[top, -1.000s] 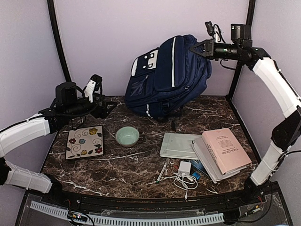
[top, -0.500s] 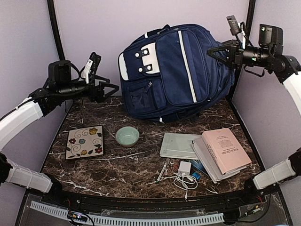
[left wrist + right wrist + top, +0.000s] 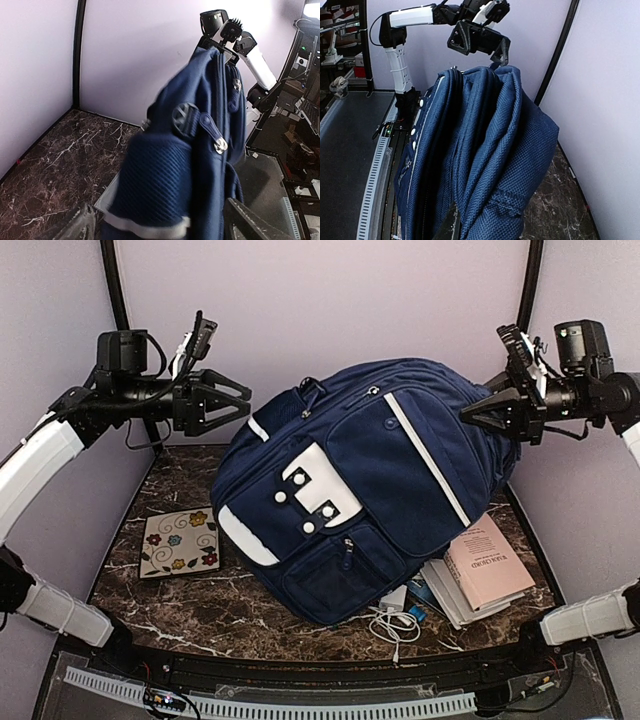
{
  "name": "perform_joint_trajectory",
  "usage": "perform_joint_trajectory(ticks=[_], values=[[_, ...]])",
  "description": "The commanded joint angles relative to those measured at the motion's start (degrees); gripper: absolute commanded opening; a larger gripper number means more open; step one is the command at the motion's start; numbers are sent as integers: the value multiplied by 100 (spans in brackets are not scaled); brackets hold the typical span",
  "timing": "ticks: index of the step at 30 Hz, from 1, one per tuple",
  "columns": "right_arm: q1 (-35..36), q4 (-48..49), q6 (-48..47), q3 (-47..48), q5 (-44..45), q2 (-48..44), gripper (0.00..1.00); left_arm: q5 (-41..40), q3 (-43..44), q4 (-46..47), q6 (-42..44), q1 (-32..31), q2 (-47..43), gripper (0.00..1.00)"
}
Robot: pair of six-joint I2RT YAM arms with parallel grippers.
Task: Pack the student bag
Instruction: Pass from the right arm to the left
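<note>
subject: the student bag (image 3: 350, 510), navy with white trim, hangs tilted over the middle of the tabletop (image 3: 200, 600). its front faces the overhead camera. the white patches (image 3: 315, 490) lie toward the lower left and a white stripe (image 3: 430, 470) runs diagonally down the main panel. the front pocket (image 3: 335, 580) is at the lowest corner. whether that corner touches the tabletop cannot be determined.

right gripper (image 3: 478, 418): raised at the right side, fingers closed on the bag's fabric at its upper right edge. the left wrist view shows the same grip at the bag's highest point, with the bag hanging down from it. in the right wrist view the blue weave fills the lower frame and a dark finger shows at the bottom edge.

left gripper (image 3: 238, 403): raised at the upper left, fingers (image 3: 247, 225) spread wide and holding nothing. it sits just beside the bag's upper left end. in its own wrist view the bag stands ahead of the gap between the fingers. contact with the bag cannot be confirmed.

other items on the tabletop: a floral tile (image 3: 180, 540) to the left, apart from the bag. a pink book (image 3: 490, 565) on a stack at the right is partly covered by the bag. a white cable (image 3: 395, 620) lies at the near edge below the bag's lower corner.
</note>
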Motion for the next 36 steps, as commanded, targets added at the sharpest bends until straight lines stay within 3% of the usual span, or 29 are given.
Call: perform_joint_trajectory(ticks=[1,4,11,17,27,31,36], values=[[-7,323,-782,80,-998,-121,0,17,216,-204,-184,-14,429,95],[-9,333,-942,-24,-1138,-116,0,408,87,18,-415,-175,690,99],[-7,1316,-210,-445,-1516,55,0,1419,-148,551,-194,-994,778,99],[-4,2238,411,-784,-1544,145,0,1853,-617,1256,-563,-1087,556,99],[-9,2095,331,-645,-1296,497,0,2082,-642,1922,-1201,-1098,201,99],[-7,1867,150,-566,-1141,596,0,1586,-576,1361,-1000,-1130,321,99],[-5,1797,135,-486,-1105,677,0,140,46,-574,273,-1303,827,93]])
